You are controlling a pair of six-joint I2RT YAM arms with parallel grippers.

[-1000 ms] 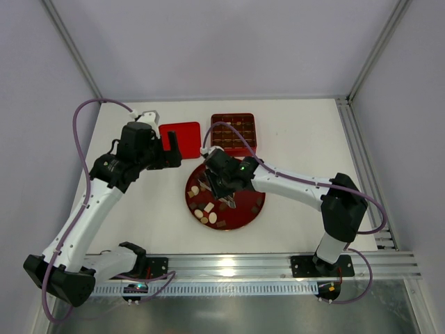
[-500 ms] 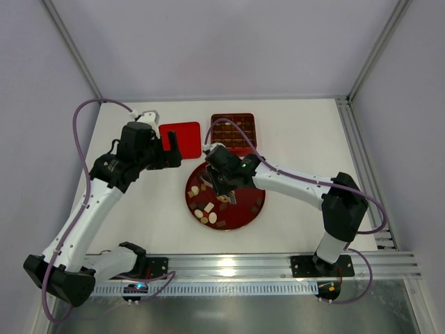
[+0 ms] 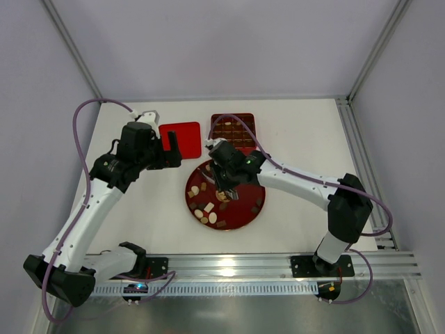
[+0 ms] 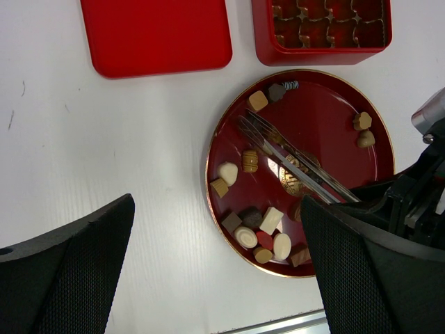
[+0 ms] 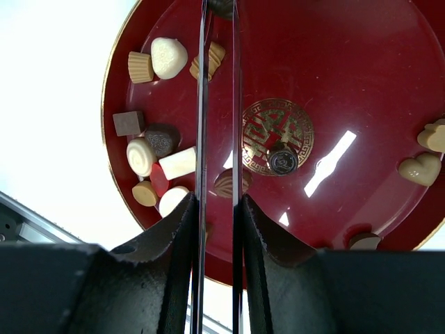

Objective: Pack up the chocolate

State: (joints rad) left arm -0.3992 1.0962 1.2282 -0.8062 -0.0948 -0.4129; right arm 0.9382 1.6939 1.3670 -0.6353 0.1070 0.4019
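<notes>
Several chocolate pieces [image 3: 207, 212], brown, tan and cream, lie on a round red plate [image 3: 252, 214]. Most are clustered at its near left [image 4: 261, 233] [image 5: 156, 160]; two heart shapes [image 5: 421, 169] lie on the other side. My right gripper [image 3: 224, 182] [image 5: 217, 205] is shut on metal tongs [image 5: 201, 104] [image 4: 292, 163] and holds them over the plate [image 5: 334, 69]. A dark piece [image 5: 221, 5] shows between the tong tips at the frame's top edge; I cannot tell if it is gripped. My left gripper [image 3: 172, 147] [image 4: 217, 202] is open and empty, high above the plate's [image 4: 327, 132] left side.
A red box [image 3: 233, 132] with a brown grid of compartments [image 4: 320, 52] stands just beyond the plate. Its flat red lid [image 3: 181, 138] [image 4: 156, 35] lies to the left of it. A gold emblem [image 5: 277, 136] marks the plate's centre.
My right gripper has shifted a little toward the far side of the plate with the tongs. The left arm has not moved.
</notes>
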